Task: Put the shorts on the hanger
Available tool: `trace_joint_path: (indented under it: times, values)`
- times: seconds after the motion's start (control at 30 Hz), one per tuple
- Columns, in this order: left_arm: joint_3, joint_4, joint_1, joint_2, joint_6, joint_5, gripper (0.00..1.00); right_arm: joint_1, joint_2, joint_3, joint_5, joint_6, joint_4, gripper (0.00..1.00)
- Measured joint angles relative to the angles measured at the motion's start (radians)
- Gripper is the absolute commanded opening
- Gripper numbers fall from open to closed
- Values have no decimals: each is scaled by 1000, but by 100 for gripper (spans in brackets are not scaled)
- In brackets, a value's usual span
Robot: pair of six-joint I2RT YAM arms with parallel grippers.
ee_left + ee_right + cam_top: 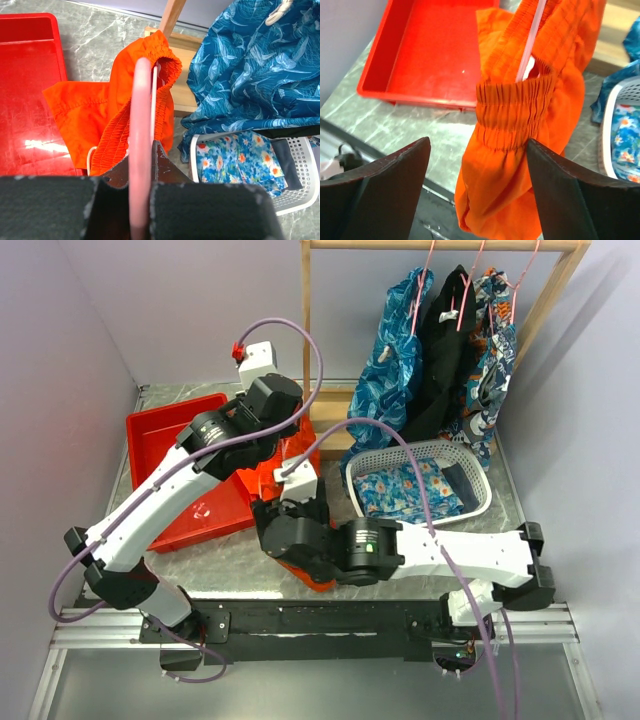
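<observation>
Currently the left gripper clamps the pink hanger inside the limp, light orange shorts; the right gripper gapes open beside their elastic waistband, likely the surest hold.

Orange-red shorts on a pink hanger. Red bin at ten o'clock. White basket at three o'clock, with blue floral cloth. Blue-patterned garment and black garment at one o'clock.
</observation>
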Motion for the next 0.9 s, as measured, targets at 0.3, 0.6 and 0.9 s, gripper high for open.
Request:
trace_joint_path:
  times: [0.3, 0.6, 0.9]
  values:
    - [6, 3, -5, 10, 0, -5, 1, -69, 35, 26, -16, 20, -44, 67]
    - [6, 20, -7, 11, 0, -5, 1, -136, 33, -8, -126, 18, -46, 16]
    - [5, 35, -6, 19, 6, -6, 47, -162, -24, -100, -120, 57, -55, 0]
